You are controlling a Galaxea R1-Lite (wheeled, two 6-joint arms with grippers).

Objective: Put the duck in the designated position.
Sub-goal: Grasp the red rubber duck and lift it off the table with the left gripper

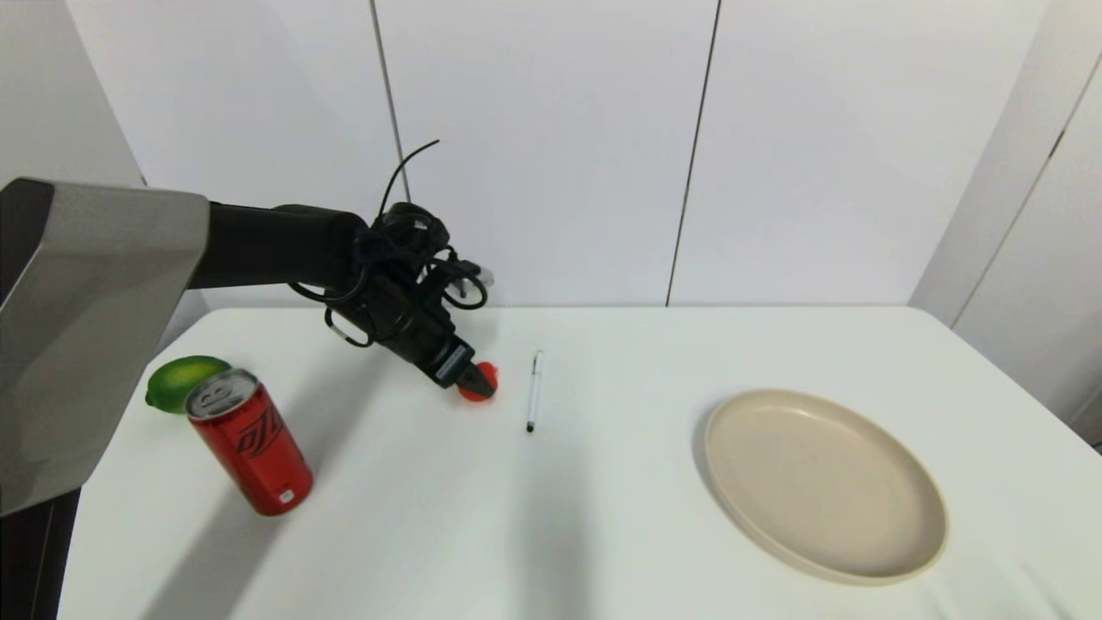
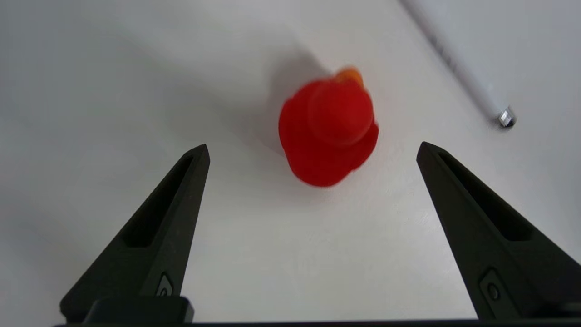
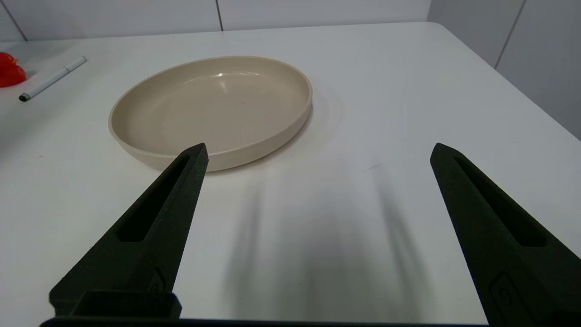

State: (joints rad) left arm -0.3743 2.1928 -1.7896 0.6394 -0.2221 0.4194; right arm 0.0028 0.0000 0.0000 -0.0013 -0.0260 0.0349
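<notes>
The duck (image 1: 481, 382) is a tiny glossy red toy standing on the white table left of centre. In the left wrist view the duck (image 2: 327, 131) lies just beyond my two black fingers, free of both. My left gripper (image 1: 472, 377) is open and angled down right beside it; the left gripper (image 2: 313, 152) has a wide gap between its tips. My right gripper (image 3: 317, 152) hangs open over the table's near right part and is out of the head view. The duck (image 3: 10, 70) also shows far off there. The designated position bears no mark that I can see.
A white pen (image 1: 534, 390) lies just right of the duck. A round beige plate (image 1: 822, 482) sits at the right. A red soda can (image 1: 248, 441) and a green lime (image 1: 181, 381) stand at the near left. The table (image 1: 603, 534) ends at a white wall.
</notes>
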